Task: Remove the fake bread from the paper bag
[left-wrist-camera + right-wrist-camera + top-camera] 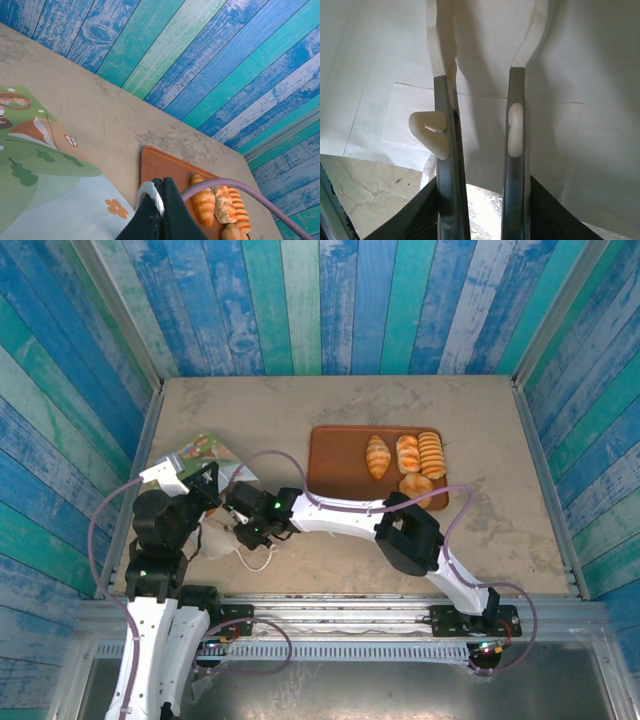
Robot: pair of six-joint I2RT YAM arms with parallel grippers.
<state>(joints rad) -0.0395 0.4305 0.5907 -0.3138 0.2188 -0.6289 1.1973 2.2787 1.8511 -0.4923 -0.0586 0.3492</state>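
Above: can place the paper bag (203, 450) at nine o'clock of the surface (300, 405), gripped at its near edge by the left tool (206, 480), entered at the mouth by the right tool (243, 530). Can count four pieces of the fake bread (407, 453) on the brown tray (335, 452), at three o'clock from the bag and close together. Cannot vouch for more inside.

Left wrist: clenched on a white strip, seemingly the bag's rim or handle, with the printed side spreading to nine o'clock. Could rip the paper or tip the bag if hauled against the other arm. Mind the purple cable (240, 184) arching over the tray toward four o'clock.

Right wrist: released, fingers (445, 165) apart, nothing between, sunk among white paper walls. Beware the paper walls around both fingers: could snag on the way out and drag the whole bag, or fold a wall inward and block the reach.
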